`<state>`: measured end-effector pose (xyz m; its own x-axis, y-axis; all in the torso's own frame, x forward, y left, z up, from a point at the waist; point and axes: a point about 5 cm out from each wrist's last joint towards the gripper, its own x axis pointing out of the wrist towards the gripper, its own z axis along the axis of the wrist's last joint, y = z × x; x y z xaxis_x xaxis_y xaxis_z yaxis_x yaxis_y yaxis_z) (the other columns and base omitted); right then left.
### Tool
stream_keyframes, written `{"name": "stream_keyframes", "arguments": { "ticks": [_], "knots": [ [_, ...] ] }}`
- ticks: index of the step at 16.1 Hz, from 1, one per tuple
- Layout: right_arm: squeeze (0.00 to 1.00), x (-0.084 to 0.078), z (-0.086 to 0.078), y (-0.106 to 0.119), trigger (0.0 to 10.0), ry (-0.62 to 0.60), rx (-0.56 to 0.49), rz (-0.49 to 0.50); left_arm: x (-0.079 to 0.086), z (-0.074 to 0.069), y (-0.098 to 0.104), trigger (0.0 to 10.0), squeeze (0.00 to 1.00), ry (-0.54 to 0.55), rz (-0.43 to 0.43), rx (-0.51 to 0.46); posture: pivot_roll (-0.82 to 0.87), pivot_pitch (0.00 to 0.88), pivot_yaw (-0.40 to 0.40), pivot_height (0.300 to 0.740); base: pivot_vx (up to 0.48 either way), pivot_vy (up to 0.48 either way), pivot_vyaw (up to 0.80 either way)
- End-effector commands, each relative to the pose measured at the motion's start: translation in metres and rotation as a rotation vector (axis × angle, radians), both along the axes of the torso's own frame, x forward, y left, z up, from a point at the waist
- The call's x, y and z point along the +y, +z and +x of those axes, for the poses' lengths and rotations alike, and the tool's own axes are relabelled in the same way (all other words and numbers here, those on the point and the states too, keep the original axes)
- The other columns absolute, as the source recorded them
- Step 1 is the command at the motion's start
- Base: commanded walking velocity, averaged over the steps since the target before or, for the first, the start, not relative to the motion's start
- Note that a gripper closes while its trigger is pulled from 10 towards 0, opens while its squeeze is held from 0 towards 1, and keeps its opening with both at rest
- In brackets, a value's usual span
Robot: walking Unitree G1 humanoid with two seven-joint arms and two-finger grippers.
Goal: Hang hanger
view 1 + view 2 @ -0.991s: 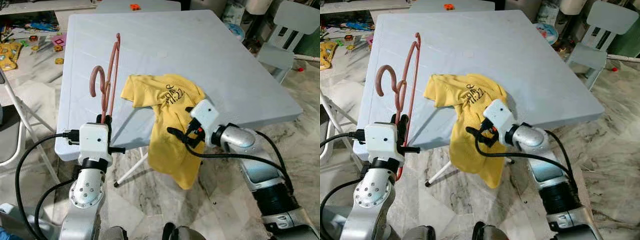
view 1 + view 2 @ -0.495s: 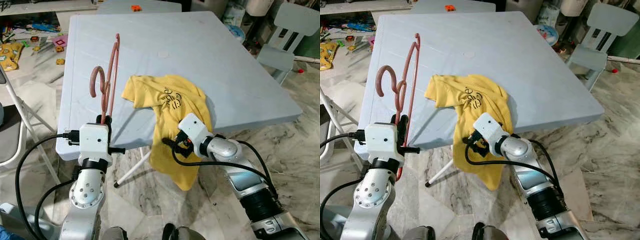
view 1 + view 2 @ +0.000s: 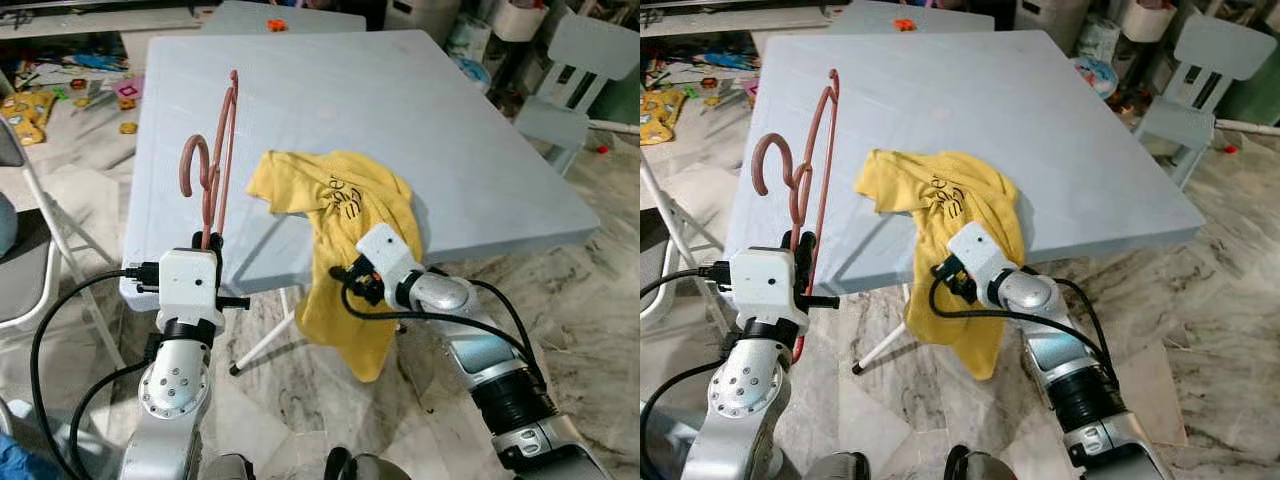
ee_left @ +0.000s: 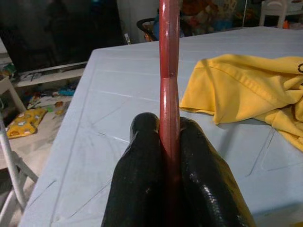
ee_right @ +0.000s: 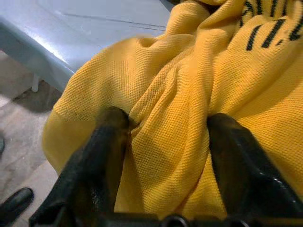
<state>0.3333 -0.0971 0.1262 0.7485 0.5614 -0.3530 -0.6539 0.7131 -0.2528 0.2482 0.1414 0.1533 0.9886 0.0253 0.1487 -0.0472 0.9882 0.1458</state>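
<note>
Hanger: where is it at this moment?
The reddish hanger stands upright on the robot's left, clamped in the left gripper at the table's near edge, beside the yellow shirt.

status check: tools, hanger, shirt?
Left tool shut on hanger, held upright. Right tool open, fingers astride shirt hanging off table edge. Nothing in the way.

Matt knitted cloth shirt [image 5: 189, 123]; smooth reddish plastic hanger [image 3: 215, 150]; matt textured plastic table [image 3: 400, 110].
</note>
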Motion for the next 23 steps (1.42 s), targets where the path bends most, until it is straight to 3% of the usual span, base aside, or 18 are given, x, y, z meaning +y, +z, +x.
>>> {"name": "stream_keyframes", "arguments": {
  "ticks": [1,5,12,17,21,23],
  "knots": [
    [0.0,-0.006,0.001,-0.003,0.0,-0.022,0.043,0.048,-0.001,-0.001,0.001,10.0,0.0,0.004,-0.002,-0.007,0.08,0.162,-0.075,0.74,0.0,0.0,0.0],
    [0.0,-0.004,0.01,0.012,0.0,-0.033,0.058,0.231,-0.003,-0.002,0.001,10.0,0.0,-0.006,-0.014,-0.007,0.09,0.161,-0.076,0.74,0.0,0.0,0.0],
    [0.0,0.009,0.014,0.005,0.0,-0.014,0.093,0.181,-0.001,-0.003,0.001,10.0,0.0,0.005,-0.008,-0.002,0.09,0.166,-0.082,0.74,0.0,0.0,0.0],
    [0.0,0.017,0.031,0.01,0.0,-0.109,0.067,0.172,-0.003,-0.002,0.001,10.0,0.0,0.006,-0.013,-0.002,0.09,0.165,-0.091,0.74,0.0,0.0,0.0],
    [0.0,0.04,0.065,0.069,0.0,-0.204,-0.076,0.307,-0.004,-0.004,0.0,10.0,0.0,0.014,-0.013,-0.004,0.11,0.17,-0.105,0.74,0.0,0.0,0.0],
    [0.0,0.041,0.082,0.118,0.0,-0.296,-0.166,0.382,-0.001,-0.005,0.001,10.0,0.0,0.03,-0.009,-0.008,0.13,0.174,-0.114,0.74,0.0,0.0,0.0]
  ]
}}
